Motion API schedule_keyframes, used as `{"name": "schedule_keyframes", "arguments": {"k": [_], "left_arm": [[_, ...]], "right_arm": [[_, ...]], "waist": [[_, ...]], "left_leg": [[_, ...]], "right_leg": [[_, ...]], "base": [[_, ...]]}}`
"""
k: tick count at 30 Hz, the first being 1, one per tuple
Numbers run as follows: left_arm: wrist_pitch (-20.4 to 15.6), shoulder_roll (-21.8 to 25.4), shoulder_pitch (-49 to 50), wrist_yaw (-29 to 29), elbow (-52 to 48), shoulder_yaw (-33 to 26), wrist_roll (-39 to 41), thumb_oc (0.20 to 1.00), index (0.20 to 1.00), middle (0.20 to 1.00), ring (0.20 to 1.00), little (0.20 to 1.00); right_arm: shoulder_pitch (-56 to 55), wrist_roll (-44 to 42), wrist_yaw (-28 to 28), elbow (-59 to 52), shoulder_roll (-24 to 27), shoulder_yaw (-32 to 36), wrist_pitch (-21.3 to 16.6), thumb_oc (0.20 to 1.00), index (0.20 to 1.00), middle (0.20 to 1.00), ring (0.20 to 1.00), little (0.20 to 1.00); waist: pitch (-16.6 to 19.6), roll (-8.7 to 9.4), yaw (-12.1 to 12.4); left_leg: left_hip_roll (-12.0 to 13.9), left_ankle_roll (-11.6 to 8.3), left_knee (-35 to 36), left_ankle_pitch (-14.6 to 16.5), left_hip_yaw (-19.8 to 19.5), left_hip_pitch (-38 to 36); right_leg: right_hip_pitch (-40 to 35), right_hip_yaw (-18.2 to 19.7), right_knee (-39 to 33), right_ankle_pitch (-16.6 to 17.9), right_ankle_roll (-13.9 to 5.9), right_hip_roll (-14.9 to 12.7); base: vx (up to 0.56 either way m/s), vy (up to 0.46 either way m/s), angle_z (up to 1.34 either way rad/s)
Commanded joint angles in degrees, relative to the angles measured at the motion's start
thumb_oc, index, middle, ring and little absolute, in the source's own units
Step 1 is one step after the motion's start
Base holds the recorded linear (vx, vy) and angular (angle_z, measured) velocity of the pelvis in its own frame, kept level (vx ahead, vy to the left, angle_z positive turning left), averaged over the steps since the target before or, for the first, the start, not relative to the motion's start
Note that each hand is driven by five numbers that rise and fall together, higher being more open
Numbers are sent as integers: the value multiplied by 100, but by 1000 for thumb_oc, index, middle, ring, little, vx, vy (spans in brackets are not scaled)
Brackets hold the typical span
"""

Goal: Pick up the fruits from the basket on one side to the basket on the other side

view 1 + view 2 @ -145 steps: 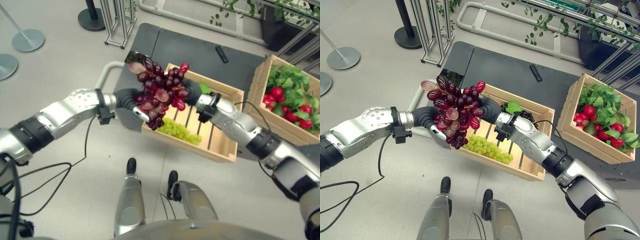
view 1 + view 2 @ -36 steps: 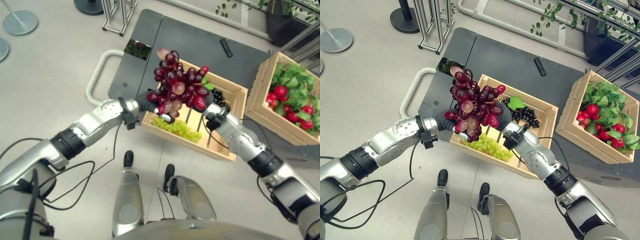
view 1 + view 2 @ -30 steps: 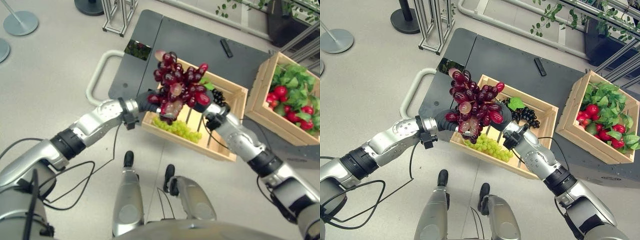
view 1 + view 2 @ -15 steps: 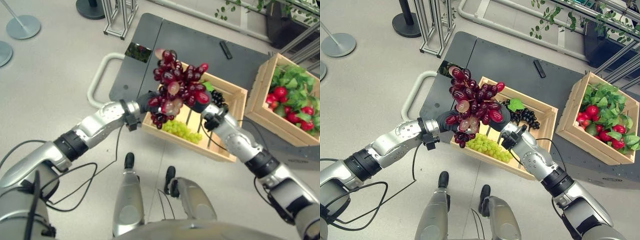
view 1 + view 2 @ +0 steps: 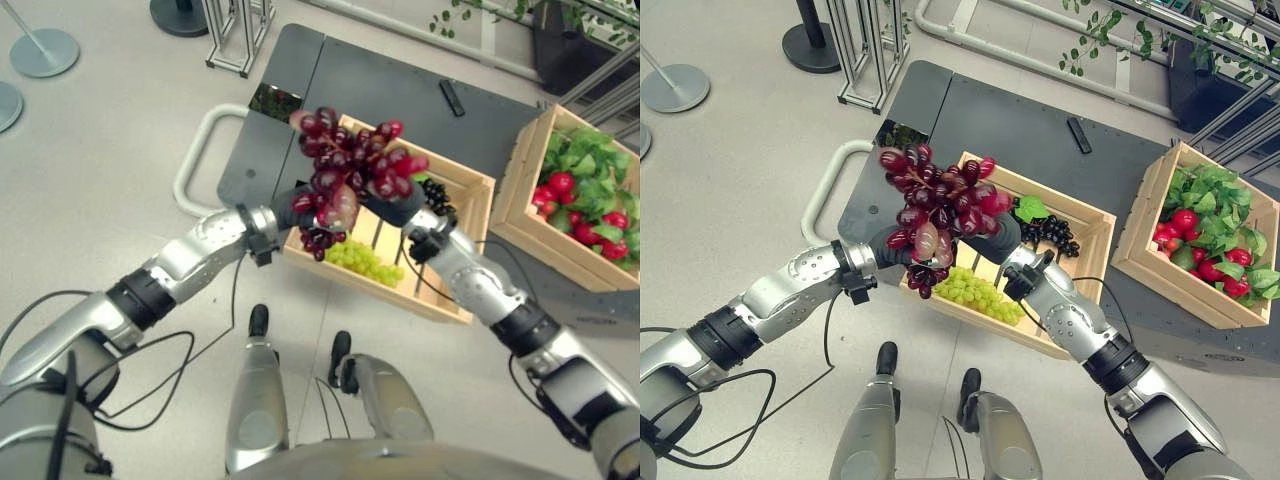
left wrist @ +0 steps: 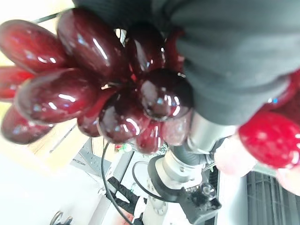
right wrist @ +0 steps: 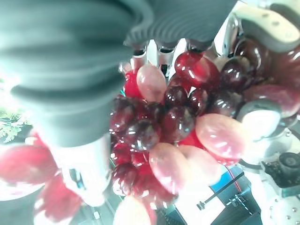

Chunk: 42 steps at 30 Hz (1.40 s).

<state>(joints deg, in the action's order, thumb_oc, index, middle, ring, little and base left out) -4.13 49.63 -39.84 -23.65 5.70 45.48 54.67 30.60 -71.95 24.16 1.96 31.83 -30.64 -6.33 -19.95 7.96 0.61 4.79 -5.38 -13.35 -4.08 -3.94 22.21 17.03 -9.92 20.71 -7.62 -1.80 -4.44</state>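
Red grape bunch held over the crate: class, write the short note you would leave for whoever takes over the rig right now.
Left hand and right hand: both against the large bunch of dark red grapes, one on each side, held up over the near wooden slatted crate; fingers hidden, grip not readable.
In that crate: a green grape bunch and a black grape bunch with a green leaf.
Far wooden crate on the robot's right holds red fruits among green leaves.
Done: red bunch lifted. Left: carry it over and set it down.

Both eye views look steeply down from the head, sharing the wooden crate [image 5: 440,250] at frame centre. Each wrist view sits hard against red grapes [image 6: 117,89].
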Motion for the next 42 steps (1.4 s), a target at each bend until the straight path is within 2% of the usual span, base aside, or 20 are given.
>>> {"name": "schedule_keyframes", "arguments": {"k": [1, 3, 7, 9, 14, 15, 17, 19, 22, 24, 29, 33, 38, 39, 42], "left_arm": [[-399, 336, 277, -29, -340, -885, 121, 200, 200, 200, 200, 200], [-407, 375, 377, -19, -365, -983, 131, 200, 200, 200, 200, 200], [-446, 553, 966, -14, -472, -1601, 185, 200, 200, 200, 200, 200], [-445, 553, 973, -14, -476, -1606, 184, 200, 200, 200, 200, 200], [-534, 625, 1953, -51, -543, -2614, 338, 200, 200, 200, 200, 200], [-532, 625, 1974, -50, -553, -2630, 336, 200, 200, 200, 200, 200], [-571, 562, 2457, -41, -598, -3139, 376, 200, 200, 200, 200, 200], [-585, 519, 2611, -37, -568, -3311, 373, 200, 200, 200, 200, 200], [-671, 197, 3201, 22, -545, -3948, 306, 200, 200, 200, 200, 200], [-690, 115, 3330, 44, -533, -4093, 272, 200, 200, 200, 200, 200], [-950, -549, 3806, 396, -554, -4757, -99, 200, 200, 200, 200, 200], [-1083, -773, 3962, 571, -581, -4999, -373, 200, 200, 200, 200, 200], [-1321, -1399, 4098, 1007, -334, -5299, -898, 200, 200, 200, 200, 200], [-1440, -1512, 4085, 1183, -211, -5363, -1229, 200, 200, 200, 200, 200], [-1482, -1599, 4104, 1266, -145, -5401, -1352, 200, 200, 200, 200, 200]], "right_arm": [[-347, 130, 1, -297, 379, 841, -295, 1000, 1000, 1000, 1000, 1000], [-428, 148, 9, -317, 435, 904, -283, 1000, 1000, 1000, 1000, 1000], [-940, 203, 87, -503, 665, 1338, -244, 1000, 1000, 1000, 1000, 1000], [-942, 204, 87, -506, 666, 1337, -244, 1000, 1000, 1000, 1000, 1000], [-1609, 306, 183, -729, 937, 2053, -299, 1000, 1000, 1000, 1000, 1000], [-1611, 306, 182, -734, 939, 2046, -298, 1000, 1000, 1000, 1000, 1000], [-1881, 356, 201, -740, 934, 2344, -312, 1000, 1000, 1000, 1000, 1000], [-1966, 383, 205, -737, 916, 2452, -319, 1000, 1000, 1000, 1000, 1000], [-2222, 497, 186, -650, 644, 2777, -384, 1000, 1000, 1000, 1000, 1000], [-2274, 550, 153, -648, 542, 2854, -417, 1000, 1000, 1000, 1000, 1000], [-2414, 892, -14, -613, 50, 3128, -572, 1000, 1000, 1000, 1000, 1000], [-2471, 1121, -134, -557, -61, 3239, -658, 1000, 1000, 1000, 1000, 1000], [-2527, 1813, -562, -409, -270, 3459, -885, 1000, 1000, 1000, 1000, 1000], [-2517, 1979, -690, -355, -365, 3497, -963, 1000, 1000, 1000, 1000, 1000], [-2518, 1990, -711, -352, -418, 3505, -976, 1000, 1000, 1000, 1000, 1000]], "waist": [[198, 79, -91], [206, 72, -95], [262, 35, -118], [263, 34, -120], [269, -23, -130], [273, -24, -136], [264, -48, -128], [259, -56, -132], [270, -89, -125], [276, -94, -126], [289, -116, -97], [286, -130, -94], [256, -160, -68], [244, -178, -59], [238, -186, -53]], "left_leg": [[17, 125, -264, 431, 210, -132], [16, 126, -264, 434, 214, -138], [8, 131, -246, 456, 210, -204], [8, 130, -245, 457, 210, -205], [-21, 142, -250, 475, 238, -258], [-20, 142, -251, 476, 238, -260], [-25, 139, -232, 475, 240, -282], [-28, 139, -236, 477, 232, -283], [-38, 142, -249, 497, 222, -282], [-36, 144, -255, 506, 218, -282], [-31, 141, -294, 544, 180, -278], [-26, 141, -310, 561, 155, -278], [-32, 139, -354, 571, 101, -270], [-35, 131, -368, 570, 80, -262], [-33, 129, -367, 572, 71, -269]], "right_leg": [[-36, -40, -309, 590, -640, -410], [-45, -43, -313, 591, -646, -412], [-70, -19, -306, 573, -651, -418], [-71, -19, -306, 572, -650, -418], [-98, 10, -298, 546, -663, -429], [-99, 10, -297, 545, -663, -429], [-106, 10, -303, 536, -663, -430], [-104, 9, -297, 533, -661, -430], [-101, 23, -289, 509, -651, -426], [-95, 28, -282, 495, -646, -422], [-104, 37, -251, 427, -607, -383], [-91, 39, -198, 393, -592, -369], [-85, 36, -66, 301, -546, -353], [-84, 26, -7, 269, -529, -347], [-81, 18, 31, 240, -517, -337]], "base": [[0, 0, 0], [0, 0, 0], [0, 0, 0], [0, 0, 0], [5, 5, -4], [0, 0, 0], [0, 0, 0], [0, 0, 0], [0, 0, 0], [0, 0, 0], [0, 0, 0], [0, 0, 0], [-1, -22, 6], [-10, -20, 6], [-9, -18, 5]]}}
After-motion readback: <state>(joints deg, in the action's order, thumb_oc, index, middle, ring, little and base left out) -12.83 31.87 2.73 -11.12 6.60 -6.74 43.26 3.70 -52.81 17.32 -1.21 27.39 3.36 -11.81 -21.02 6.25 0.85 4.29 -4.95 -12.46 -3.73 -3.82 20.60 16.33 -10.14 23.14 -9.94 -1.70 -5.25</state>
